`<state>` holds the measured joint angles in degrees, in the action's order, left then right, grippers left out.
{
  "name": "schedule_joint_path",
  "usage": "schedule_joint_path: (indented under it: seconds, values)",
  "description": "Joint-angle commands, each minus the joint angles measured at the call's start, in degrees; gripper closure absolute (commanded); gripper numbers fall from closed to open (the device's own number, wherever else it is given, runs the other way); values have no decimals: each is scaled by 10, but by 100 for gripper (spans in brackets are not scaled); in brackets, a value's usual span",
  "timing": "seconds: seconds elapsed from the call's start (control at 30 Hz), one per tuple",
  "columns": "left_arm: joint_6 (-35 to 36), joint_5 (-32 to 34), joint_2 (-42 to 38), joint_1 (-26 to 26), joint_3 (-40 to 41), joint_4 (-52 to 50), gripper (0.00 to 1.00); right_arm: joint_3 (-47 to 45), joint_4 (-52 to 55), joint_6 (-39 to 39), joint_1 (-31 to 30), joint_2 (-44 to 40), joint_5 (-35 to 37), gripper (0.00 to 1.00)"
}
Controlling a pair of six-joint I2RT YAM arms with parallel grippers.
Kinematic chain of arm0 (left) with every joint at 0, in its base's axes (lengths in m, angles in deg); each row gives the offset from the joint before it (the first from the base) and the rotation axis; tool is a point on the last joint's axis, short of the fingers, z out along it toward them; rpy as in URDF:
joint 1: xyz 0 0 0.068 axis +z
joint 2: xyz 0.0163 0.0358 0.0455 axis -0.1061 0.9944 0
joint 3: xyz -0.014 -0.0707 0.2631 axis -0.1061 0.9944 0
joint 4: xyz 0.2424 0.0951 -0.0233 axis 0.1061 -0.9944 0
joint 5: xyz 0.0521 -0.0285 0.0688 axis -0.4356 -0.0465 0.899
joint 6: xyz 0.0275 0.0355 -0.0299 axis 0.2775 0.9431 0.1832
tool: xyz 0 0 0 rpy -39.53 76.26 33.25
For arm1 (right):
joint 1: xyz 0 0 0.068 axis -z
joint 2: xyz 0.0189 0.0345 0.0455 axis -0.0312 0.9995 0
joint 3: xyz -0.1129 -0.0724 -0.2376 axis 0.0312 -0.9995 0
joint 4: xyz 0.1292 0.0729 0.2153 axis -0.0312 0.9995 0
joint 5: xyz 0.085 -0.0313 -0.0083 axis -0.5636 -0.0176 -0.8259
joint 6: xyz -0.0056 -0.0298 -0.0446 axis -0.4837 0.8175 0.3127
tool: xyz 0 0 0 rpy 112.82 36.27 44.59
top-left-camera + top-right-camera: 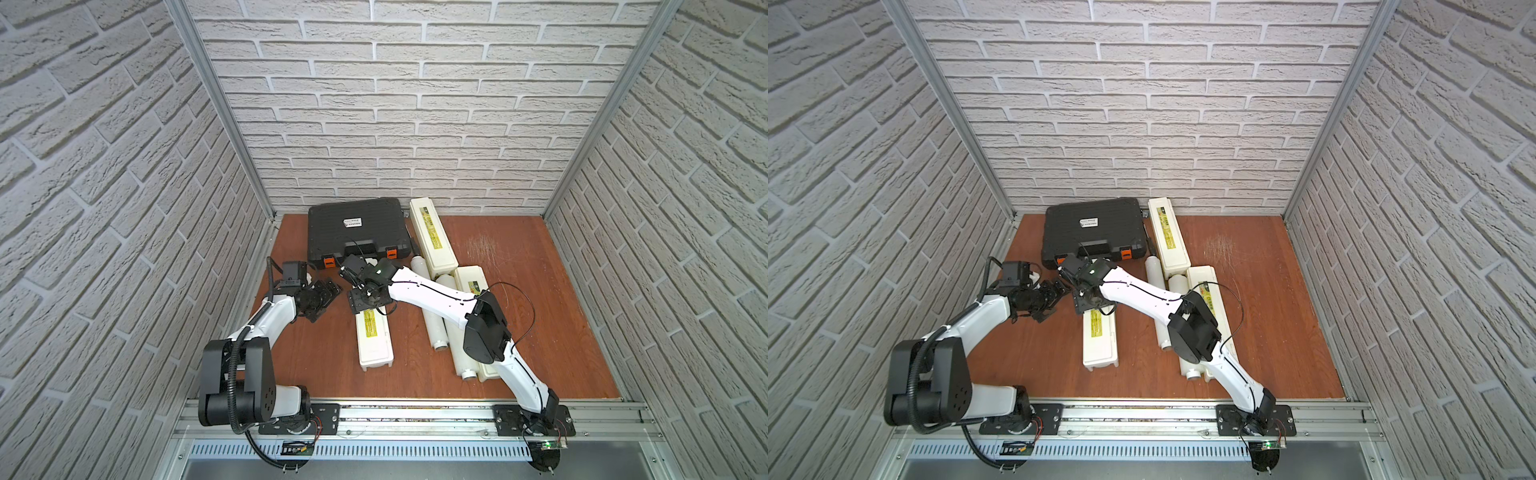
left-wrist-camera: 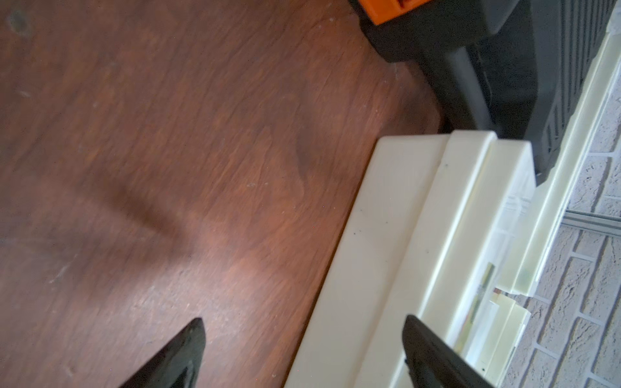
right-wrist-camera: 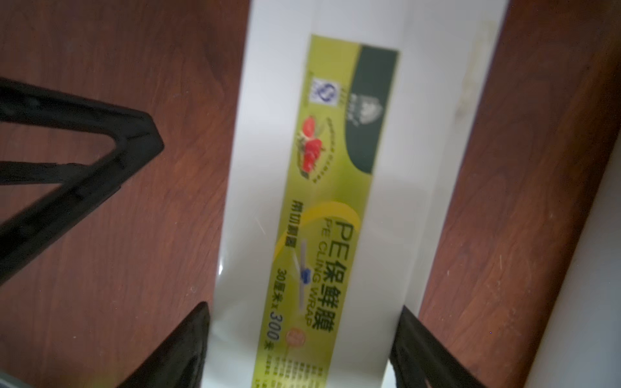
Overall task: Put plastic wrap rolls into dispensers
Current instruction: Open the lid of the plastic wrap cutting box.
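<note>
Three cream dispensers lie on the brown table with lids down: one at centre front [image 1: 374,338] [image 1: 1100,340], one at the back [image 1: 432,239], one on the right [image 1: 473,286] partly under my right arm. Two white plastic wrap rolls [image 1: 434,324] [image 1: 459,349] lie between them. My right gripper [image 1: 368,309] [image 3: 302,322] straddles the middle of the centre dispenser [image 3: 336,168], a finger against each long side. My left gripper [image 1: 324,299] [image 2: 302,336] stands open just left of that part, one finger over the table, the other over the dispenser's [image 2: 386,252] edge.
A black case with orange latches [image 1: 353,230] sits at the back, right behind both grippers. Brick-pattern walls close in the table on three sides. An aluminium rail [image 1: 415,415] carries both arm bases along the front edge.
</note>
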<state>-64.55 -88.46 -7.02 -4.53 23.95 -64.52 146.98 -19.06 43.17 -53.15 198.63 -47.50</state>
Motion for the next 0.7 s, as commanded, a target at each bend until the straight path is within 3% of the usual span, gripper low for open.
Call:
schedule_joint_path:
  seconds: [0.0,0.13,0.47,0.67]
  values:
    - [12,-3,1,1,3,-4,9,9,17,11,-1,11,-18,37]
    - [16,-4,-6,-5,-11,-15,9,-12,-8,7,2,-16,-45,43]
    - [18,-19,-2,-37,-41,-36,10,-258,-254,-45,67,-161,-202,44]
    - [-3,-26,29,-59,-43,-8,11,-285,-304,-46,93,-169,-264,44]
